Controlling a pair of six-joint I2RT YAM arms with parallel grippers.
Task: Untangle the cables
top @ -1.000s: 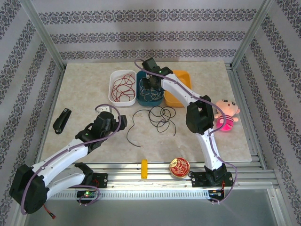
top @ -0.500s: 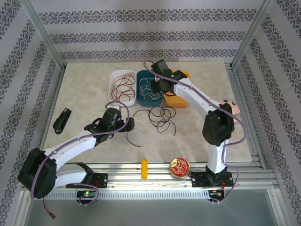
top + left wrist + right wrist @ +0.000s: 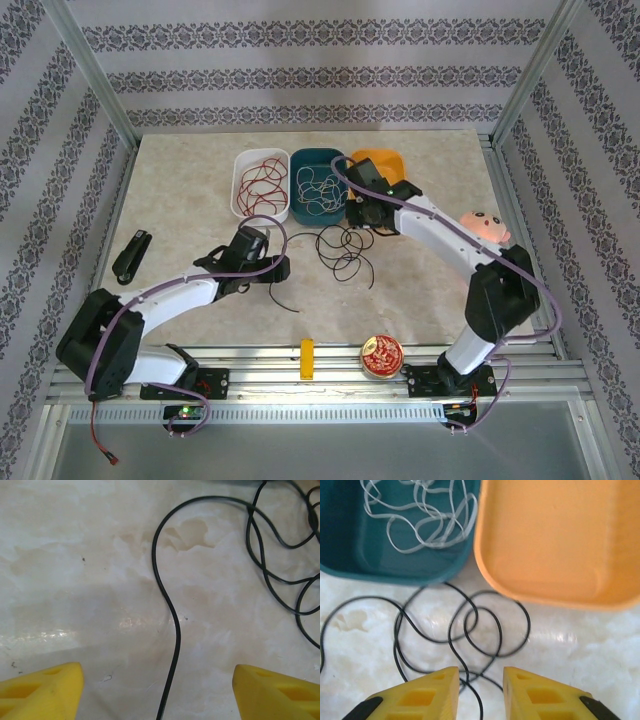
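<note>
We see the black cable [image 3: 177, 630] lying loose on the pale stone-patterned table [image 3: 180, 190]. Its loops are spread just in front of the teal tray [image 3: 350, 545] and the orange tray [image 3: 545, 545], and one long tail curves away toward the left arm.

The left gripper [image 3: 157, 670] hangs low over that tail with its jaws spread wide. The strand runs on the table between the yellow fingers [image 3: 45, 685] and touches neither.

The right gripper [image 3: 480, 672] hovers over the loops at the near rims of the two trays. Its jaws stand only a little apart. A strand passes under the gap, which is far wider than the wire, so nothing is clamped.

A white cable [image 3: 317, 190] lies bunched inside the teal tray. A red cable [image 3: 262, 183] lies coiled in the white tray [image 3: 240, 165] just left of it. The floor of the orange tray is bare in the right wrist view.

Well apart from the cables, a black stapler [image 3: 131, 256] lies at the left edge and a pink doll [image 3: 482, 224] sits at the right, behind the right arm. A yellow block [image 3: 307, 358] and a red tin [image 3: 382, 356] rest near the front rail.
</note>
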